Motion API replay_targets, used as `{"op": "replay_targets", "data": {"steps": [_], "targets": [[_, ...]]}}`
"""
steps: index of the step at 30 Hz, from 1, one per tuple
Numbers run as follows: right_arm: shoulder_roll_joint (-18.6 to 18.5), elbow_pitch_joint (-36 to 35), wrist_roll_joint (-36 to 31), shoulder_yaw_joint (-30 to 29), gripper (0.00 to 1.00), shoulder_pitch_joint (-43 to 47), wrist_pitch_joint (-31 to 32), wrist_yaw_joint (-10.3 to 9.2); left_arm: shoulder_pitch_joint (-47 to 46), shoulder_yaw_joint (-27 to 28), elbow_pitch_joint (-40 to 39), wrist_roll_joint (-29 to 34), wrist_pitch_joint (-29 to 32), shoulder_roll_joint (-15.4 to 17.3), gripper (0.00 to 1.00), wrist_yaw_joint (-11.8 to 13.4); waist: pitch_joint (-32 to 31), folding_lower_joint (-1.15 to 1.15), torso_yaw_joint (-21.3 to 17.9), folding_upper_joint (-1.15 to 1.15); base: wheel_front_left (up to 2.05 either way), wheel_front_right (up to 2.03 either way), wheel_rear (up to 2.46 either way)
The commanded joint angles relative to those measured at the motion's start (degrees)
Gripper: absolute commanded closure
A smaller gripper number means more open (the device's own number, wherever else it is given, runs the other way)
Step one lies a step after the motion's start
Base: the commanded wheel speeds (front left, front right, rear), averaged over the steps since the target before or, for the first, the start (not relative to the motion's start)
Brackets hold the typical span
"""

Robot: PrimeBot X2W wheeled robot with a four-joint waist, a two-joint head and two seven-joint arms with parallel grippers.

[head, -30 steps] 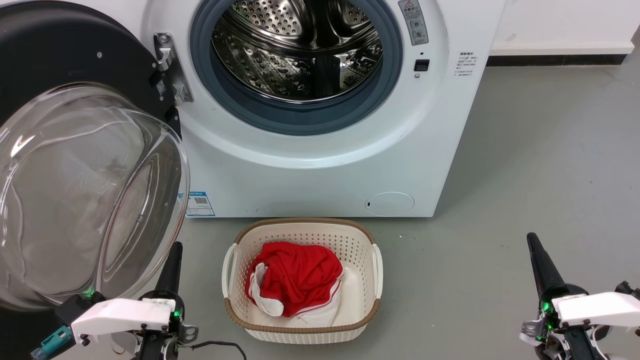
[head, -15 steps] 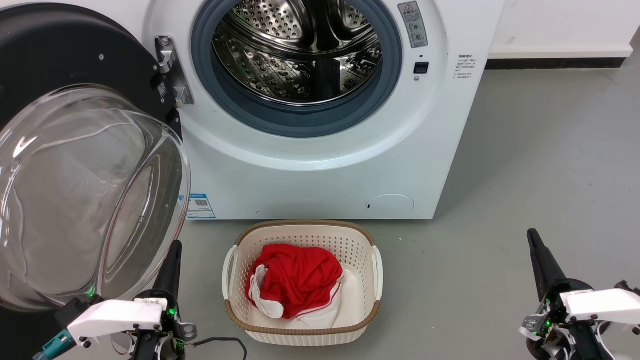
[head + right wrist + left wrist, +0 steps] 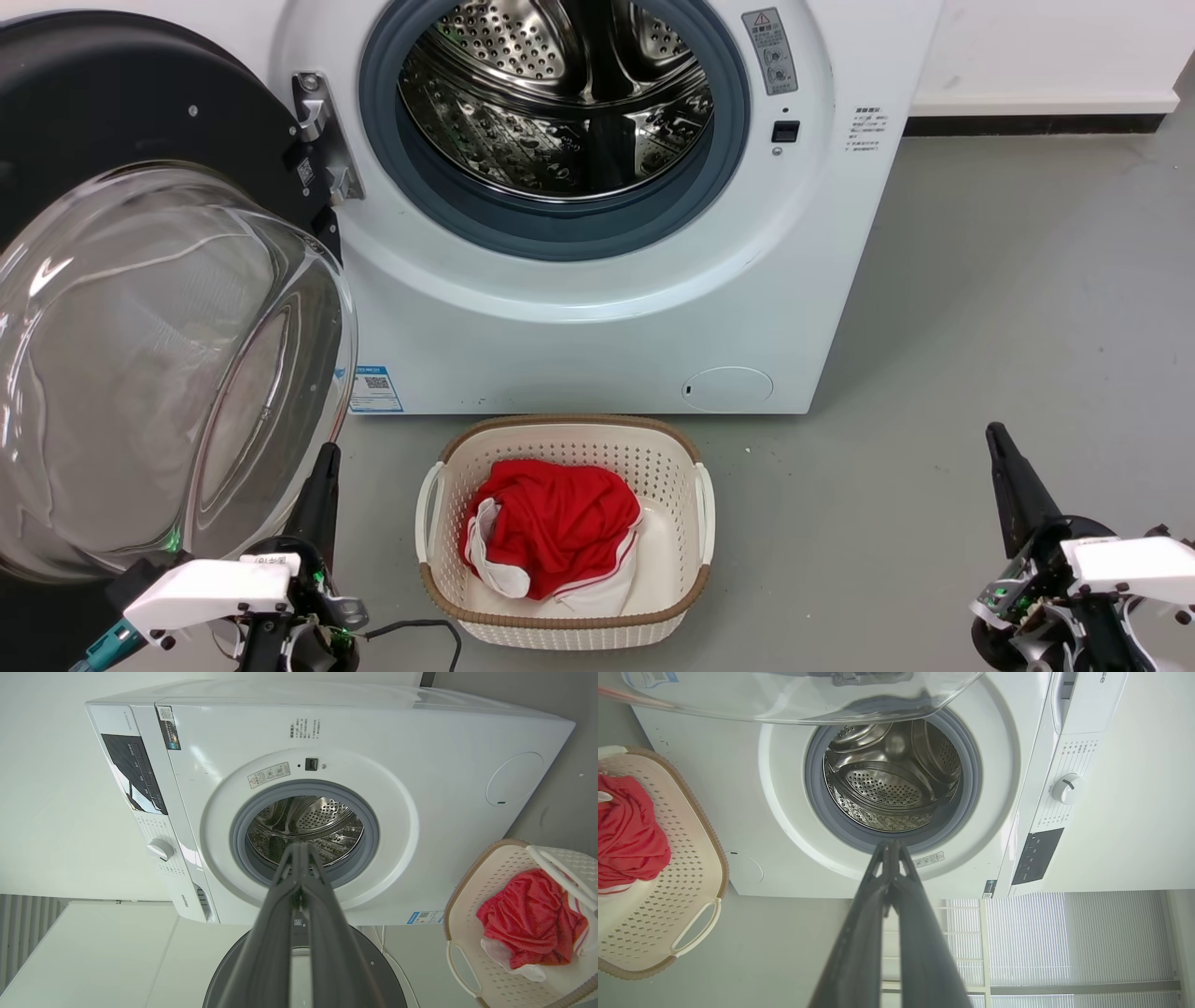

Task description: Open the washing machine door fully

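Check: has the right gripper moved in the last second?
Yes, slightly: the right gripper has edged up the head view, its tip nearer level with the rim of the laundry basket.

The door (image 3: 140, 327) sticks out on the left — it blocks that side. The basket (image 3: 565, 635) sits before the drum hole (image 3: 560, 112); the floor (image 3: 980, 280) right of it is free.

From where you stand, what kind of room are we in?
Probably a laundry room, perhaps a mock-up of one: a white front-loading washing machine, the washing machine door swung open to its side, and a laundry basket holding a red garment on the grey floor before it.
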Motion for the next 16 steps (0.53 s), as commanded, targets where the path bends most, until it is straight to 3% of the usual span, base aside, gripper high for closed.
{"op": "replay_targets", "data": {"steps": [1,16], "targets": [[0.14,0.29,1.27,-0.15,1.00,-1.10,0.47,0.00,-0.52,0.35,0.10,-1.20,0.44,-0.10,1.00,-0.45,-0.05,0.00,0.01,0.00,0.00,0.00,0.00],[0.42,0.52,2.45,-0.58,1.00,-1.25,0.98,0.00,-0.54,0.54,0.21,-2.72,0.83,-0.21,1.00,-0.57,-0.21,0.00,0.01,0.00,0.00,0.00,0.00]]}}
